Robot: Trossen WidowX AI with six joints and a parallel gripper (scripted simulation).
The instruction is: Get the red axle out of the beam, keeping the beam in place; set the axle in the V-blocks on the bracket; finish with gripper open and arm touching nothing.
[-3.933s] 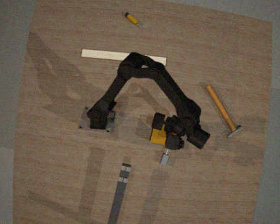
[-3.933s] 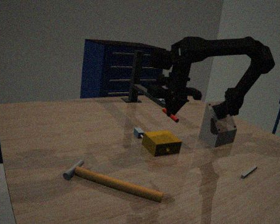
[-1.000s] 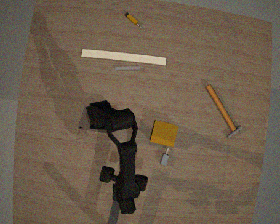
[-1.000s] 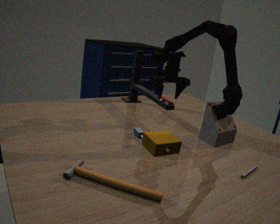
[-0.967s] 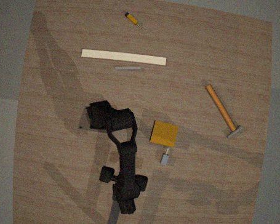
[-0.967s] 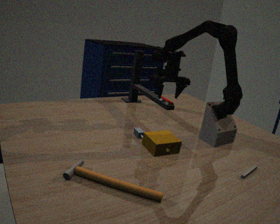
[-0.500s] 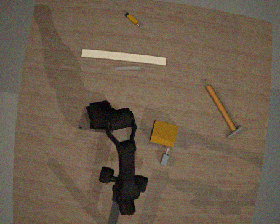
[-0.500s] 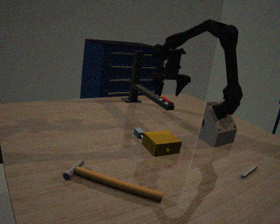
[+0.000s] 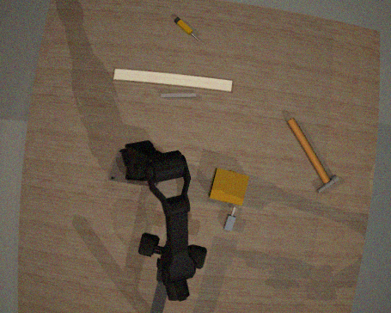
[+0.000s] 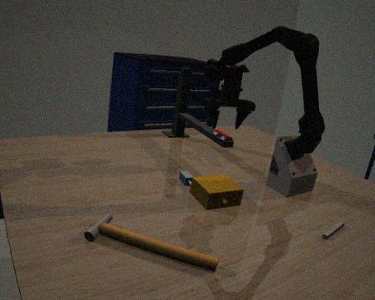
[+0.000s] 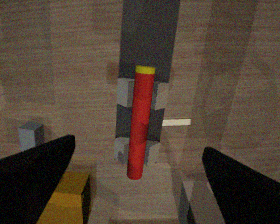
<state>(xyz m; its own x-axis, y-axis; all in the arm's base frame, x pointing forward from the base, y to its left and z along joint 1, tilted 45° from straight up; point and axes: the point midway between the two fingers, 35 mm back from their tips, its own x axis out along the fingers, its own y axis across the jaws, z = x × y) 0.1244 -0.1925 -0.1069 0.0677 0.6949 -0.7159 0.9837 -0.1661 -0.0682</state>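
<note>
In the top view the arm (image 9: 177, 232) (image 10: 311, 74) hides the red axle (image 10: 224, 134) (image 11: 141, 120), and the lower edge cuts off the bracket (image 9: 157, 297) (image 10: 202, 128) (image 11: 149, 30). The exterior view is dim, so what the blue cabinet (image 10: 125, 91) behind the hand (image 9: 173, 250) (image 10: 226, 127) (image 11: 139, 144) holds is hard to make out. Below the hand, the axle lies lengthwise in the notches of both grey V-blocks (image 11: 124, 92) on the bracket, its yellow-banded end farther out past the fingertips in the wrist view. The hand is wide open and grips nothing; its fingers stand apart from the axle, one to each side. Off to one side of the hand, on the tabletop (image 9: 266, 64) (image 10: 91, 181) (image 11: 22, 95), sit a yellow block (image 9: 229, 185) (image 10: 216, 185) (image 11: 67, 197) and, just beside it, a small grey block with a thin rod (image 9: 230, 223) (image 10: 185, 177) (image 11: 32, 135). The hammer (image 9: 308, 150) (image 10: 157, 246) lies well away from the hand, beyond the yellow block.
</note>
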